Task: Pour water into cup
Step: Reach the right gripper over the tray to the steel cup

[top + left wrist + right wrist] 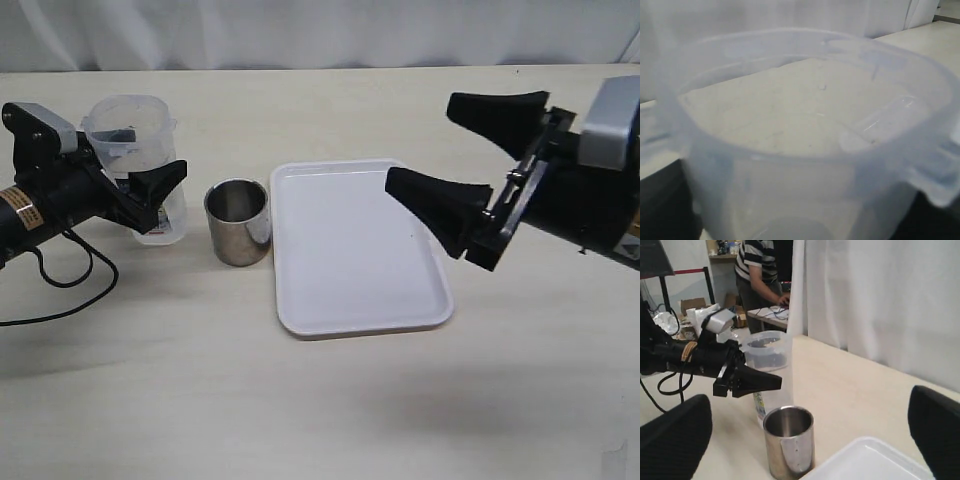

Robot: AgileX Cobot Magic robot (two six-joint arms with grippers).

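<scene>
The cup (238, 222), a small shiny steel cylinder with a dark inside, stands upright between the plastic container and the tray. It also shows in the right wrist view (789, 442), and looks empty there. The tall translucent plastic container (135, 150) stands just left of the cup. My left gripper (150, 155) is shut on it from the left, and its rim fills the left wrist view (800, 150). I cannot see any water. My right gripper (420, 142) hangs wide open over the tray, to the right of the cup and apart from it, holding nothing.
A white rectangular tray (360, 300) lies flat right of the cup, almost touching it. A black cable (60, 270) loops on the table under the left arm. A white curtain (880, 300) hangs along the table's far edge.
</scene>
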